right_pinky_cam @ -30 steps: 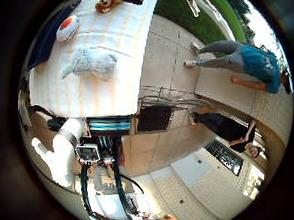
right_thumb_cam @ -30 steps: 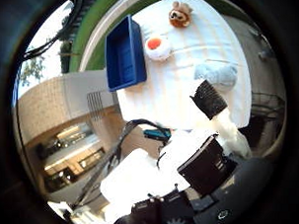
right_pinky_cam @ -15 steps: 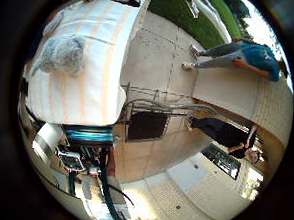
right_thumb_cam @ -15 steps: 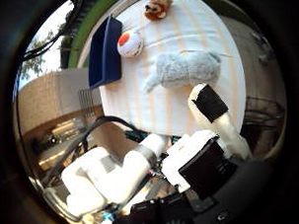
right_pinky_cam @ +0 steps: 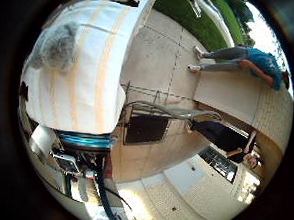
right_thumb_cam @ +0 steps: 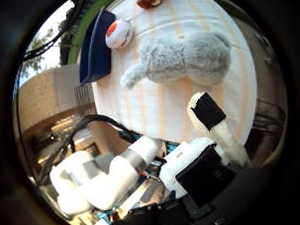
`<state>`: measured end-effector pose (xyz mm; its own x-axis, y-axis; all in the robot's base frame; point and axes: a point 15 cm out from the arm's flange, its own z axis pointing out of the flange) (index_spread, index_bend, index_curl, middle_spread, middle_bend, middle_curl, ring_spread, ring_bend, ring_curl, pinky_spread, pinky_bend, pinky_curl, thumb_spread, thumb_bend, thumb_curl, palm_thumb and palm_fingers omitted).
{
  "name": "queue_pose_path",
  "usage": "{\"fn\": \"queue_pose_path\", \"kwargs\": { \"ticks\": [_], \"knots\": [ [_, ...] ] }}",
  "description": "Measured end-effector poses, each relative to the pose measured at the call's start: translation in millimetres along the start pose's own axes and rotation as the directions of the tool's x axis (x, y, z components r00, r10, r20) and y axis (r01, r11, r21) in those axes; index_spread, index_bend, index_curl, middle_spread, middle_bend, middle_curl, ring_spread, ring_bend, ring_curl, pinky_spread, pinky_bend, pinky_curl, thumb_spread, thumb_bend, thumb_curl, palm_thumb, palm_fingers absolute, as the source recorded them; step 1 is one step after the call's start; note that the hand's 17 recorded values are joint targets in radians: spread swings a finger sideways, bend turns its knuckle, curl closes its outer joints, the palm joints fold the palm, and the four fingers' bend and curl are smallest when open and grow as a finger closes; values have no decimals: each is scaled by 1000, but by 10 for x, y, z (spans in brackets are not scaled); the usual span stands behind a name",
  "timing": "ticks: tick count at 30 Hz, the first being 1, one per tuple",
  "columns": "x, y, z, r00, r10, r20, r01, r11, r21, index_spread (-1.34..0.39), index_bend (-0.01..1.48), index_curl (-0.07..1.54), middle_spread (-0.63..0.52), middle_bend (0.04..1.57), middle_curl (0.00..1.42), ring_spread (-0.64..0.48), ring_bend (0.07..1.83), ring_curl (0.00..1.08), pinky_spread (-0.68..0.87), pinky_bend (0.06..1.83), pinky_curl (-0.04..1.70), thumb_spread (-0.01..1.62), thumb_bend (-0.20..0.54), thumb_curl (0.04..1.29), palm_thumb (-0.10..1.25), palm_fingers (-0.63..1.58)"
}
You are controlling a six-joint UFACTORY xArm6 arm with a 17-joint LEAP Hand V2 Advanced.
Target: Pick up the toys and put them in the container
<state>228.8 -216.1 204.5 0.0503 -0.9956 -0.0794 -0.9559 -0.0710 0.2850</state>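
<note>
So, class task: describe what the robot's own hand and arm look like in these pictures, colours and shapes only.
The hand is built of blocky white parts with black panels; one white finger ends in a black pad. Behind it, the arm is made of smooth, rounded white segments with a grey band at one joint.

Surface (right_pinky_cam: 83, 93) draped in white cloth with orange stripes, cloth edge hanging over side. Beside surface, paved patio floor (right_pinky_cam: 159, 65) of pale square slabs. On patio just beside surface, wire-frame stand (right_pinky_cam: 151, 125) with dark panel. Green grass strip (right_pinky_cam: 192, 17) beyond paving. Brick wall (right_thumb_cam: 39, 96) and tree (right_thumb_cam: 41, 44) against bright sky visible past surface edge in thumb-side view.
</note>
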Motion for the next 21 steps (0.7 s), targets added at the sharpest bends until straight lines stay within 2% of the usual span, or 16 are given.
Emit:
{"fn": "queue_pose_path", "kwargs": {
  "ticks": [8, 11, 12, 13, 14, 15, 16, 18, 19, 20, 21],
  "knots": [
    [-143, -581, 310, 997, -51, -55, 54, 997, 47, -203, 172, 272, 35, 174, 321, 246, 330, 332, 372, 487, 218, 1169, -29, 385, 706, 105],
    [-253, -735, 490, 997, -62, -45, 62, 998, 15, -158, 215, 288, 22, 198, 326, 244, 340, 326, 370, 431, 199, 1160, -25, 385, 710, 198],
    [-274, -768, 493, 997, -62, -49, 63, 998, 16, -147, 213, 286, 5, 217, 334, 245, 368, 328, 368, 423, 189, 1157, -24, 384, 716, 301],
    [-288, -783, 480, 997, -64, -52, 65, 998, 18, -187, 203, 284, -30, 356, 380, 218, 512, 373, 368, 446, 189, 1153, -19, 385, 727, 642],
    [-298, -789, 467, 996, -67, -54, 68, 998, 19, -187, 203, 284, -30, 356, 380, 218, 512, 373, 368, 446, 189, 1153, -19, 385, 727, 642],
    [-310, -795, 458, 996, -70, -56, 72, 997, 19, -221, 118, 223, -50, 429, 398, 188, 603, 351, 354, 458, 157, 1147, -21, 386, 733, 818],
    [-330, -801, 444, 995, -76, -58, 78, 997, 18, -258, 85, 197, -73, 524, 441, 167, 760, 404, 355, 517, 169, 1138, -14, 390, 756, 985],
    [-379, -822, 352, 993, -90, -73, 93, 995, 32, -305, 98, 181, -106, 634, 508, 131, 933, 493, 357, 587, 203, 1125, -13, 395, 781, 1059],
    [-398, -832, 273, 992, -95, -85, 99, 994, 45, -341, 146, 182, -129, 697, 553, 97, 1025, 551, 357, 710, 250, 1116, 1, 409, 828, 1160],
    [-433, -813, 194, 991, -99, -92, 104, 993, 53, -357, 151, 177, -138, 730, 575, 85, 1054, 573, 361, 757, 264, 1110, -1, 414, 839, 1157],
    [-507, -712, 93, 992, -95, -84, 99, 994, 45, -393, 205, 182, -154, 778, 612, 64, 1095, 609, 355, 890, 313, 1101, 7, 429, 880, 1228]
  ]
}}
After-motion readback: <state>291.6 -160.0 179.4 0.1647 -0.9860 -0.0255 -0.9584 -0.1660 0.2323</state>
